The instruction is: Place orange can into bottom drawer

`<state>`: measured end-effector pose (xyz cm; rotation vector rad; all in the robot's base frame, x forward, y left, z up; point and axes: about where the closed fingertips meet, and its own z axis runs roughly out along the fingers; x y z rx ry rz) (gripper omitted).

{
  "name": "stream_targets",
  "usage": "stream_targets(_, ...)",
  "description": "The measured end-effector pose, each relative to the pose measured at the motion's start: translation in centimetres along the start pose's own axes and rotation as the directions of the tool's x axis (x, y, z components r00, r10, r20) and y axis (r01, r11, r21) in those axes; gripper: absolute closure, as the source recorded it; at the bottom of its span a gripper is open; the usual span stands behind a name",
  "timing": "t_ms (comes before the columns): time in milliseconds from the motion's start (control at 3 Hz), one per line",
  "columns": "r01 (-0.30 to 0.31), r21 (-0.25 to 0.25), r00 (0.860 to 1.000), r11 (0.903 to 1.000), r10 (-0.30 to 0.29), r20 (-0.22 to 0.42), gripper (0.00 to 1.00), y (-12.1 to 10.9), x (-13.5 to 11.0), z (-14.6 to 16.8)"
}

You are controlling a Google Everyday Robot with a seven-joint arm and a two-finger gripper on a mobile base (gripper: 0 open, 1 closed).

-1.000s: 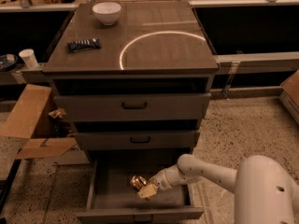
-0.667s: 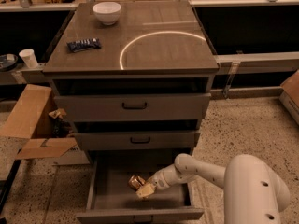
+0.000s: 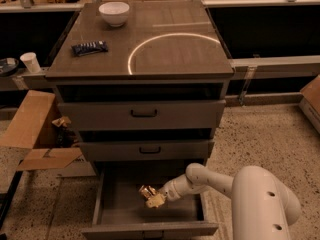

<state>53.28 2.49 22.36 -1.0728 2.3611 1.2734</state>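
The bottom drawer (image 3: pixel 122 209) is pulled open at the foot of the cabinet, showing its flat floor. My white arm reaches into it from the right. My gripper (image 3: pixel 154 199) is over the middle of the drawer floor, open at the orange can (image 3: pixel 145 190), a small shiny golden-brown lump at its tip. The can is inside the drawer's outline, at or just above the floor; I cannot tell whether it touches.
The two upper drawer fronts (image 3: pixel 144 114) are shut. On the cabinet top lie a white bowl (image 3: pixel 114 12) and a dark blue snack bar (image 3: pixel 89 48). A cardboard box (image 3: pixel 31 126) stands at the left, with a white cup (image 3: pixel 31 62) behind it.
The gripper and the can have shifted slightly left and further back inside the drawer. The arm's big white link now shows more at the lower right.
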Motion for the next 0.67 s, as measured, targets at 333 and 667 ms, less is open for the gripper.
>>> stream_targets(333,0.000,0.000,1.000,1.0000,0.000,0.000,0.00,-0.01,0.00,-0.01)
stream_targets(667,-0.001,0.009,1.000,1.0000,0.001,0.022,0.00,-0.13,0.27,-1.00)
